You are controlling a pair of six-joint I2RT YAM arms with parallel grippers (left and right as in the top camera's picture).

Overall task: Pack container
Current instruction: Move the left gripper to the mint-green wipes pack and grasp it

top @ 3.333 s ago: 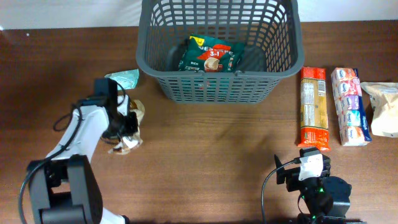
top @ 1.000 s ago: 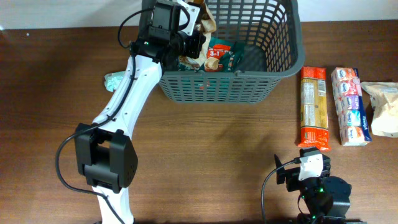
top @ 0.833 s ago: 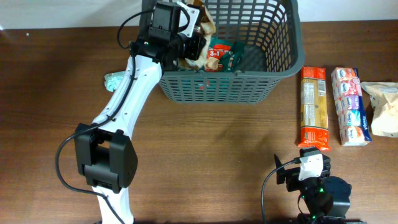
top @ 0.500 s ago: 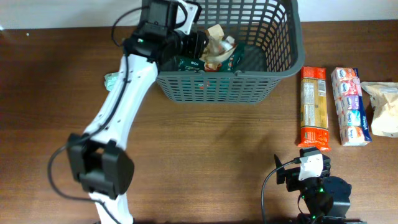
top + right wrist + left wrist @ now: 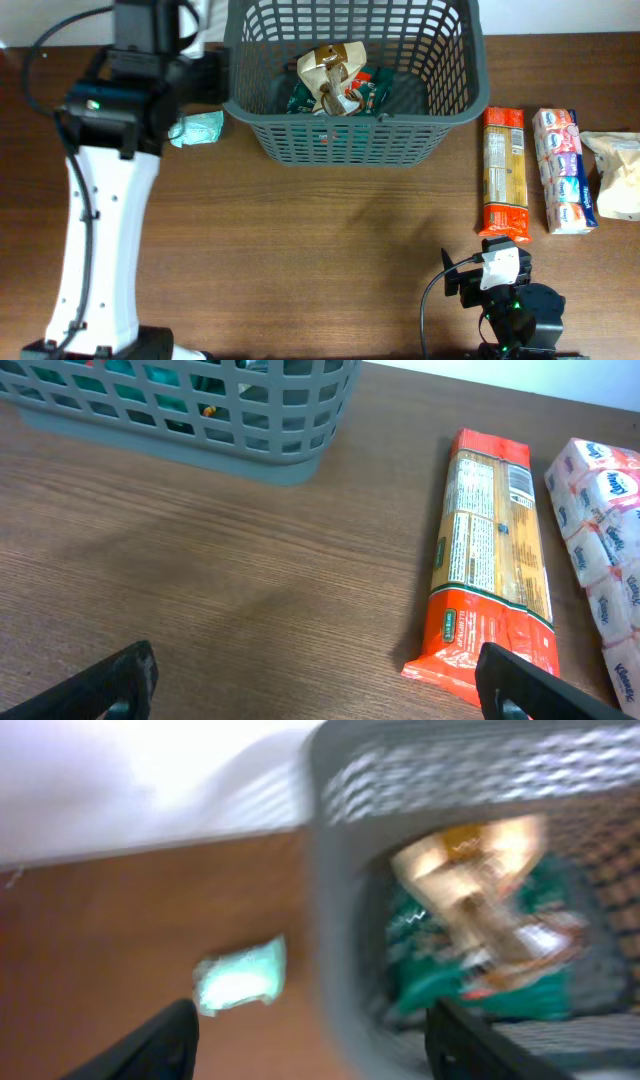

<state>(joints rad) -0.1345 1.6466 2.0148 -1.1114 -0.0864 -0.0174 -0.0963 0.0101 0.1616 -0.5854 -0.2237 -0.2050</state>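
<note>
Container (image 5: 350, 140) sits far-centre on surface (image 5: 330, 250). Left tool (image 5: 312, 1020) hangs released and empty just outside its left wall; teal packet (image 5: 197, 128) lies right beside it, nearer this arm. Right tool (image 5: 315, 675) also released, pasta packet (image 5: 492, 560) ahead, long axis pointing away.

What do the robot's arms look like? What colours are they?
The left arm is a long white tube with chunky black joints, a thin black cable and a tiny green light. The right arm is mostly black with a white block on top and a green light. Both have black fingers.
</note>
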